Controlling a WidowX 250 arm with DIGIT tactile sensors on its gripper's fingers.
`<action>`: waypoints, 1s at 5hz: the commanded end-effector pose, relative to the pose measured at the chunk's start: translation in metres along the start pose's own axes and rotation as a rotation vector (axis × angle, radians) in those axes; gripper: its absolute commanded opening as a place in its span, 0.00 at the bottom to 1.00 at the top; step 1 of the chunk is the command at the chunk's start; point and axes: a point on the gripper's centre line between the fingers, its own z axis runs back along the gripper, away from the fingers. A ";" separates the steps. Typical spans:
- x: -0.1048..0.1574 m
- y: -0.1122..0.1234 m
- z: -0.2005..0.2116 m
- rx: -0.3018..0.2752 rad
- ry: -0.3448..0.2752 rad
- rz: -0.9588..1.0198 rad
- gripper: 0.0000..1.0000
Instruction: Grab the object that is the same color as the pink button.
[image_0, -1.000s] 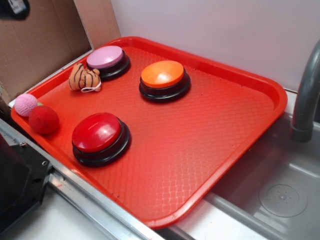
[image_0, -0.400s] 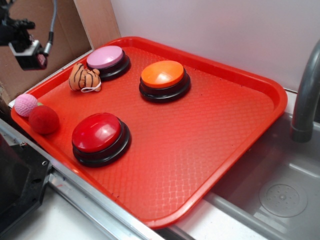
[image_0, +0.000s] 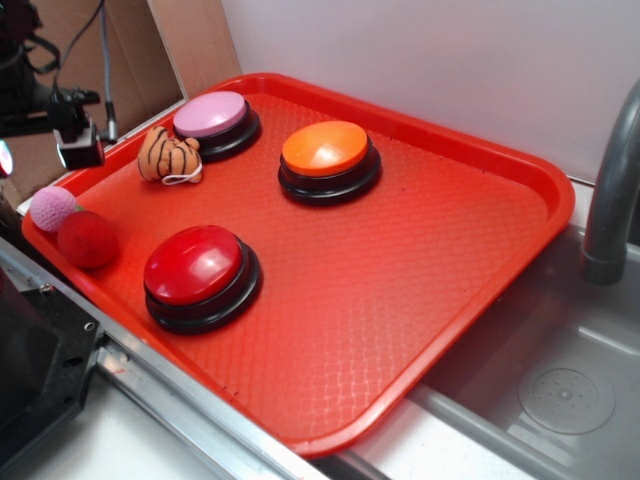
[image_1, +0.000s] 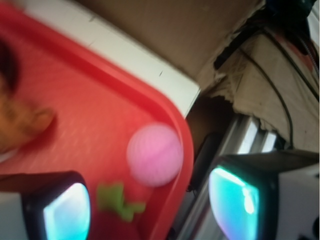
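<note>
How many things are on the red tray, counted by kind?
Push buttons: 3: pink button, orange button, red button
Crocheted balls: 2: pink ball, red ball
Striped plush toy: 1
Total: 6

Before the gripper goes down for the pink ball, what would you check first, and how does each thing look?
1. Target picked: pink ball matches the pink button. Ok.
2. Gripper open: the fingers stand apart on either side of the wrist view. Ok.
3. Lined up: the ball shows between the fingers, slightly above. Ok.
4. Room around the ball: it sits against the tray rim, with the red ball right beside it. Not ok, tight.
5. Height above the ball: cannot tell, the wrist view is blurred.
</note>
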 end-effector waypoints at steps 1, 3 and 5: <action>0.004 0.012 -0.027 0.091 -0.063 0.054 1.00; -0.006 0.009 -0.041 0.079 -0.047 0.042 0.72; -0.002 0.009 -0.029 0.025 -0.036 0.013 0.00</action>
